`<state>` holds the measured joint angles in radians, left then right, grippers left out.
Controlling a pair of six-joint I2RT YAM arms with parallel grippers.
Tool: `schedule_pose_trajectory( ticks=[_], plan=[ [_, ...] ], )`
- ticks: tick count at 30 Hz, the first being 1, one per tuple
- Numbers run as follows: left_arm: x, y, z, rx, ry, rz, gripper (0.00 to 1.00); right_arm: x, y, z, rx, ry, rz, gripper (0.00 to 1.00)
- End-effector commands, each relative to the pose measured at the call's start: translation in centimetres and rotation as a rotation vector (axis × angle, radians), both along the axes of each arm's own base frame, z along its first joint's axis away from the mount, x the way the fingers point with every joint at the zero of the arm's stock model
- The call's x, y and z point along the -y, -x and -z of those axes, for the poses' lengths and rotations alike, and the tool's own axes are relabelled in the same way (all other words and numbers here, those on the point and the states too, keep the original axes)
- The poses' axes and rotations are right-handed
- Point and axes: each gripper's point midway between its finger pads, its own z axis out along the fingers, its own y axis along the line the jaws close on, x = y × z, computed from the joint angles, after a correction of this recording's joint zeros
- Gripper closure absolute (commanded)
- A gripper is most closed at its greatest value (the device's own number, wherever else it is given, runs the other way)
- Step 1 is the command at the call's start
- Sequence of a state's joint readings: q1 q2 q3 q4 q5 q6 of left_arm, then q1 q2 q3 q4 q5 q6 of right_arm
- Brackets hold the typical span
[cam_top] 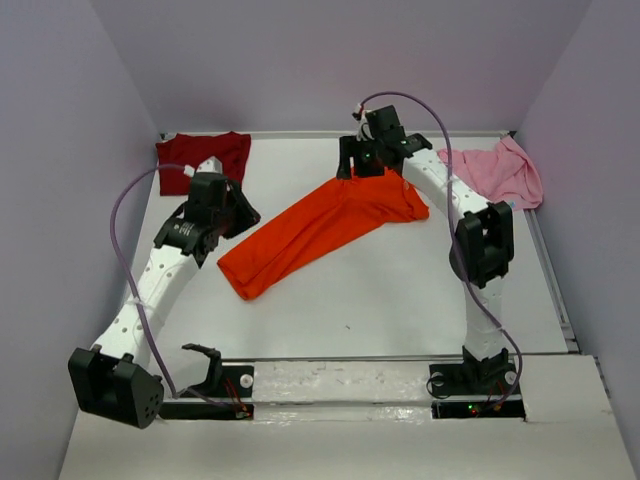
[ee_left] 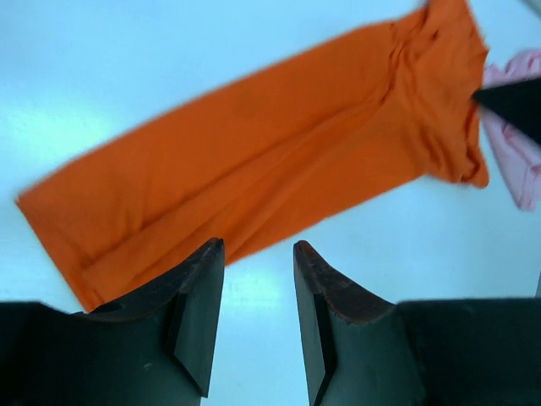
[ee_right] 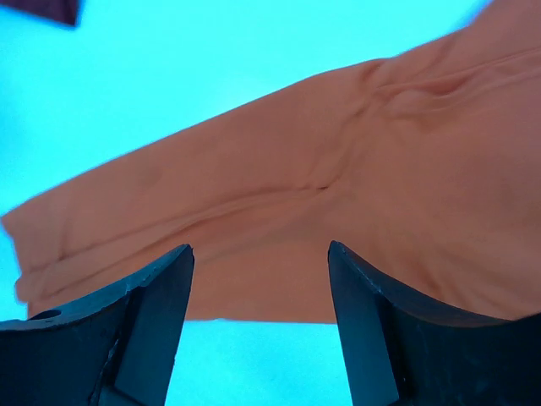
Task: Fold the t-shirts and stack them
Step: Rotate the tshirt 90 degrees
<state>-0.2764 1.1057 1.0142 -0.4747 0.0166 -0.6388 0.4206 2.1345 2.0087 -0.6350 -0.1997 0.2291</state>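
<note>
**Orange shirt laid out long, both pincers empty**

Left pincer (ee_left: 258,249) — jaws about half apart, with only bare counter (ee_left: 101,76) showing between them. It has hold of nothing and hangs clear of the cloth. The orange t-shirt (ee_left: 279,152) lies just ahead of its fingertips, folded into a long narrow band that runs slantwise away from it. The band's plain narrow end is the end nearer this pincer. The wider, bunched end lies far ahead, under the other arm.

Right pincer (ee_right: 260,249) — jaws wide apart, gripping nothing. Orange cloth fills the space below and ahead of its fingers, with creases gathered just ahead of the gap. Cannot tell whether the fingertips touch the cloth or hover just over it.

The maroon t-shirt (cam_top: 205,150) lies flat in a rough rectangle in the counter's far corner, beyond the left pincer and apart from the orange band.

The pink t-shirt (cam_top: 500,172) is heaped in the other far corner, off the right pincer's outer side and near the band's bunched end.
</note>
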Motion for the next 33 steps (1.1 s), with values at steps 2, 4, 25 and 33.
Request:
schedule_pose_trajectory(
  ticks=[2,4,25,33],
  plan=[
    [-2.6,-5.5,-8.1,0.273,-0.229,-0.032,0.52,-6.6,6.8,0.8,0.002,-0.027,-0.19,0.29],
    [-3.6,-6.6,-9.8,0.335,-0.298,-0.063,0.52,-8.3,9.1,0.1,0.018,-0.071,-0.25,0.29],
    [-11.2,-6.3,-5.6,0.354,-0.487,-0.394,0.48,-26.3,24.0,6.5,-0.152,-0.151,-0.609,0.29],
    [-11.3,-6.4,-5.0,0.34,-0.499,-0.387,0.48,-27.4,24.8,11.0,-0.243,-0.136,-0.62,0.29]
  ],
)
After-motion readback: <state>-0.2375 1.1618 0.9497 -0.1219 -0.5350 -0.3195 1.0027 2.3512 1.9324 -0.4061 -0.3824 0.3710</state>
